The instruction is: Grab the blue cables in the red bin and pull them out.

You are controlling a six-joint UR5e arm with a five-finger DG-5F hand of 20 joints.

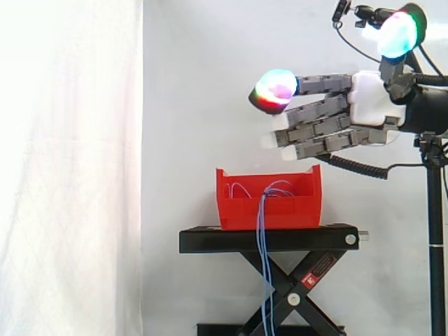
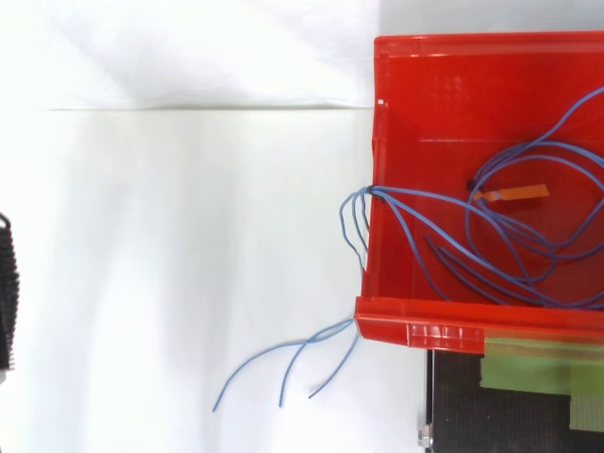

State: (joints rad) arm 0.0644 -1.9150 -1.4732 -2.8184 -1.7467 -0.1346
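A red bin (image 1: 269, 199) stands on a black scissor stand (image 1: 269, 239). Thin blue cables (image 2: 510, 236) lie looped inside the bin (image 2: 444, 94). Several strands (image 1: 264, 266) hang over its wall and trail down in front of the stand; from above, their loose ends (image 2: 283, 363) spread out beyond the bin's corner. My hand (image 1: 369, 101) hovers above the bin and a little to its right, apart from it. Its fingers stretch out straight toward the left, and the thumb points up with a glowing pad. The hand is open with nothing in it.
A small orange tag (image 2: 511, 194) lies among the cables in the bin. Green tape (image 2: 538, 363) marks the stand's top beside the bin. A white curtain hangs behind. A black tripod pole (image 1: 435, 238) stands at the right edge.
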